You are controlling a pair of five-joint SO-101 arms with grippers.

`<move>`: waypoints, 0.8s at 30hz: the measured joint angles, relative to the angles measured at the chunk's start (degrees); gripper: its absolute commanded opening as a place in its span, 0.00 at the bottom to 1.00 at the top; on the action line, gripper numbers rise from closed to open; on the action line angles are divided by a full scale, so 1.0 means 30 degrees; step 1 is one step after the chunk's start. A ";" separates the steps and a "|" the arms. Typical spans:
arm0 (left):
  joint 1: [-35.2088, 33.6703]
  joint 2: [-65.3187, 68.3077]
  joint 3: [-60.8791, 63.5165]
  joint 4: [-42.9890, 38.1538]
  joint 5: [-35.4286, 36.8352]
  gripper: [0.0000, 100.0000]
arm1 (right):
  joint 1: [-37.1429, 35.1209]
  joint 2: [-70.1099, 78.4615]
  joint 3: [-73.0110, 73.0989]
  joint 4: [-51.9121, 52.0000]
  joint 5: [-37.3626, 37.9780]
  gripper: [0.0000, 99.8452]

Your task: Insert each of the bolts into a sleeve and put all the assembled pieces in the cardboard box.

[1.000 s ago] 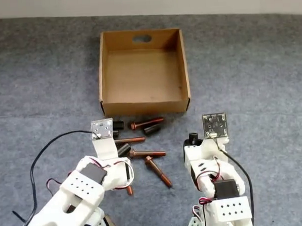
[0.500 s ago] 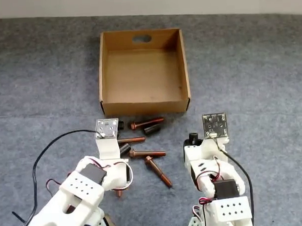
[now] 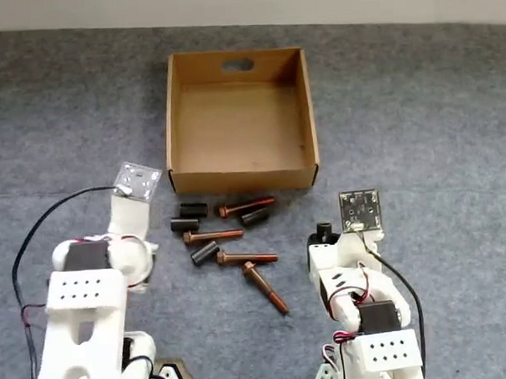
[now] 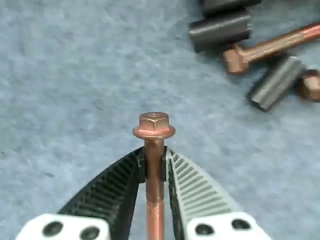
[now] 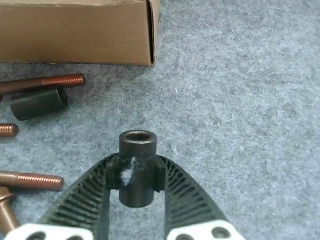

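My left gripper (image 4: 154,161) is shut on a copper bolt (image 4: 154,131), gripped by the shank with its hex head pointing away from the wrist, above bare carpet. In the high view the left arm (image 3: 93,268) stands left of the loose parts. The right gripper (image 5: 136,172) is shut on a black sleeve (image 5: 137,165), held upright with its bore open at the top. That sleeve (image 3: 324,232) shows at the right arm's tip, right of the pile. The cardboard box (image 3: 242,180) sits empty behind the pile.
Several loose copper bolts (image 3: 248,258) and several black sleeves (image 3: 204,253) lie scattered on the grey carpet in front of the box. A box corner (image 5: 150,35) is near the right gripper. Open carpet lies to both sides.
The left arm has swung left, away from the pile, carrying the bolt out over bare carpet. The right arm has kept still with its sleeve.
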 measured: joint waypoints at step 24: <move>-0.6623 1.0813 -0.4806 -0.1934 -0.2842 0.01 | 0.0000 0.0000 0.0000 0.0000 0.0000 0.01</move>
